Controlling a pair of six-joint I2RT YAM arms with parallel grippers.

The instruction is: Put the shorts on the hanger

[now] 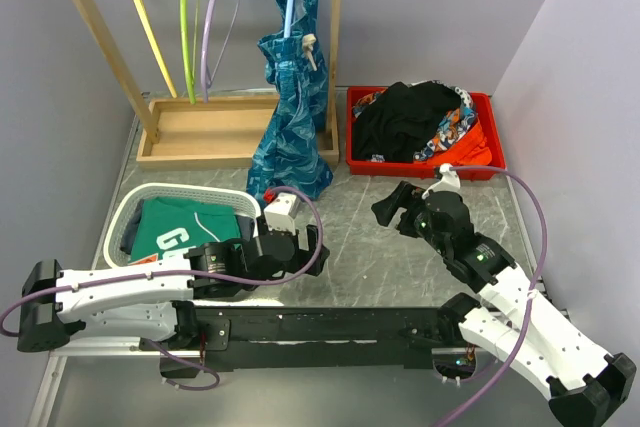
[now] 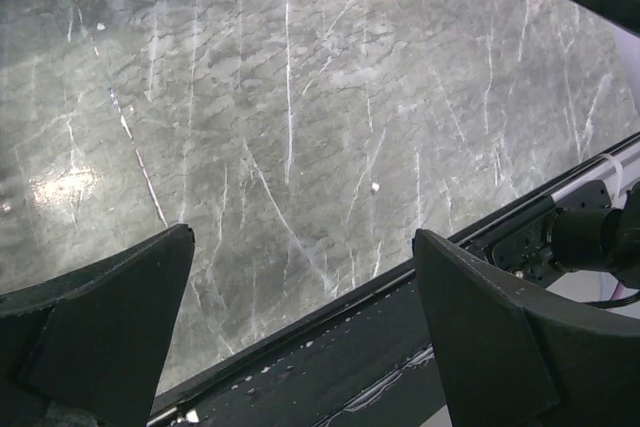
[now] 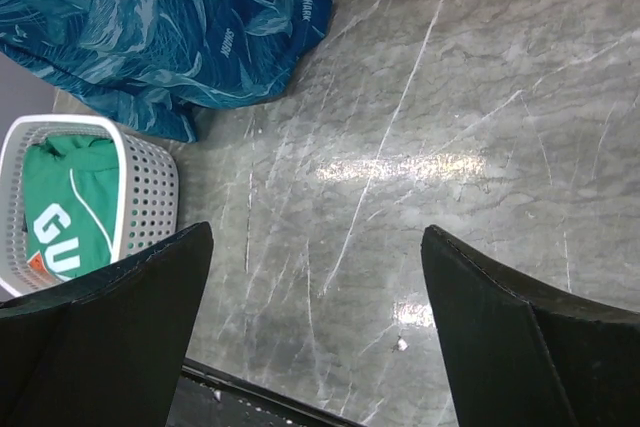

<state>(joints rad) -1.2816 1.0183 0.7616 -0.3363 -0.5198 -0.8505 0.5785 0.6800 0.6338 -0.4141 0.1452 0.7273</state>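
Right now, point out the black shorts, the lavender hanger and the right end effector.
black shorts [image 1: 400, 117], top external view, middle of the fabric.
lavender hanger [image 1: 208, 37], top external view, its long side arm.
right end effector [image 3: 318, 247], right wrist view, midway between fingertips.

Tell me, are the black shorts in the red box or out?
In. The shorts lie bunched inside the red bin, on top of the patterned clothes.
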